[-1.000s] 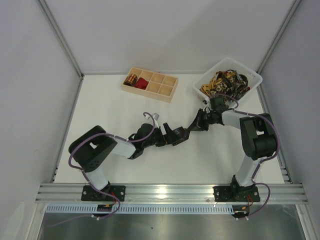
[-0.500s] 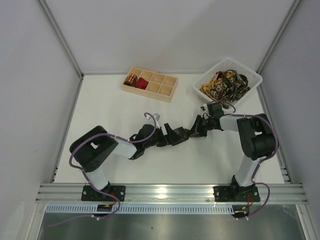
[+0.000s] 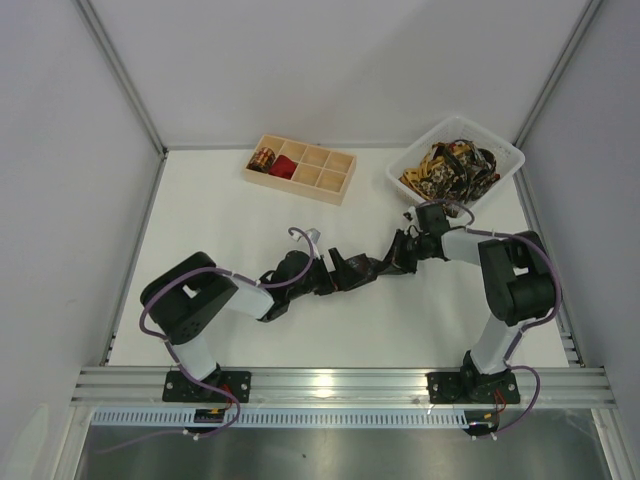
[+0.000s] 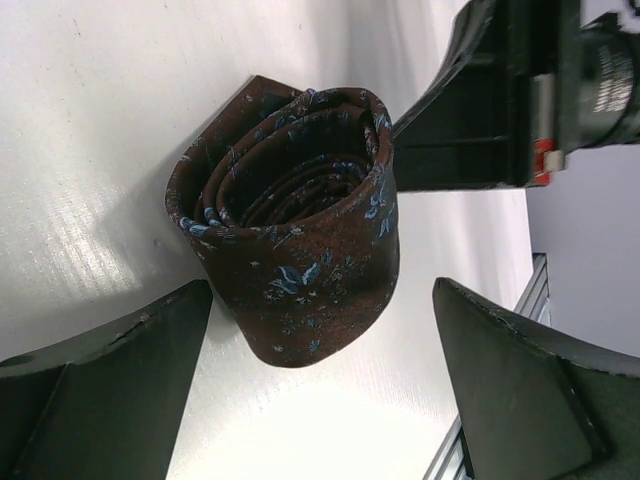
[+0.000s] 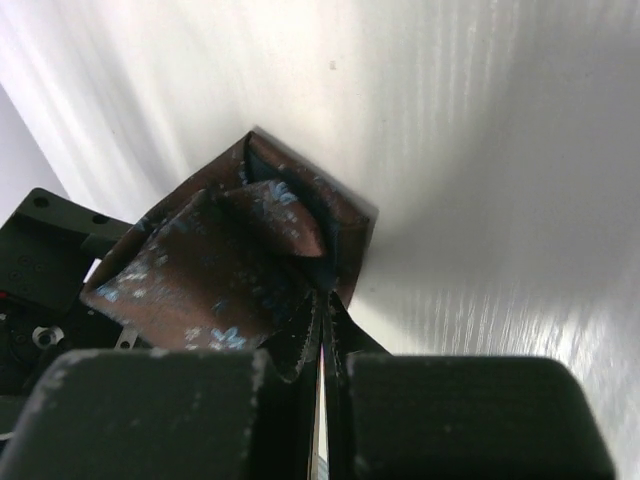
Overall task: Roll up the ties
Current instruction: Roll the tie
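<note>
A dark brown tie [image 4: 290, 225] with small blue flowers lies on the white table as a loose coil, its open spiral facing the left wrist camera. My left gripper [image 4: 320, 300] is open, with one finger on each side of the coil and neither touching it. My right gripper [image 5: 325, 305] is shut on an edge of the same tie [image 5: 215, 265] at the coil's far side. In the top view the coil [image 3: 364, 268] sits between the left gripper [image 3: 340, 274] and the right gripper [image 3: 398, 252].
The pale wooden tray [image 3: 325, 160] at the back holds a gold-and-black coil [image 3: 263, 158] and a red coil [image 3: 284, 167]. The white basket [image 3: 508, 150] at the back right holds gold-and-black ties [image 3: 448, 166].
My right gripper has shifted slightly toward the front and down, no closer to the left gripper. The left arm has barely moved.
</note>
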